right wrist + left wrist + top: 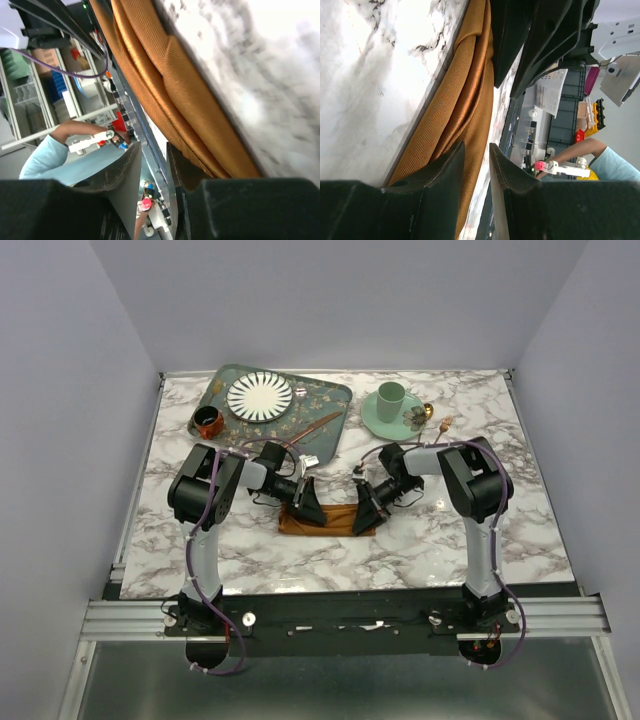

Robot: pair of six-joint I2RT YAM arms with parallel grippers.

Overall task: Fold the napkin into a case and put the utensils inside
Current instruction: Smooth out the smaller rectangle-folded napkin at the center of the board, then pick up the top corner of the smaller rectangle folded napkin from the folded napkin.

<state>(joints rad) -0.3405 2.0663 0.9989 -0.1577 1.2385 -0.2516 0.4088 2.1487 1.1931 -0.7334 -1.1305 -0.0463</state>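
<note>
Top view: napkin point(335, 521) folded to narrow strip, flat on table point(420, 540), between left tool point(312, 508) and right tool point(366, 512), both low at its ends.
Left wrist: tool point(476, 147) narrow, napkin point(465, 100) edge in gap, cannot tell if clamped.
Right wrist: tool point(152, 150) narrow, holding nothing, napkin point(180, 85) beside one finger.

From overhead, my left gripper point(312, 504) and right gripper point(367, 508) cover only small parts of the folded rust-orange cloth napkin point(336, 522). I can't tell whether either one pinches it. Both wrist views cut the cloth off at the top edge. The slim gold utensils point(441, 421) beside the mint-green saucer point(372, 422) are too small for me to sort.
</note>
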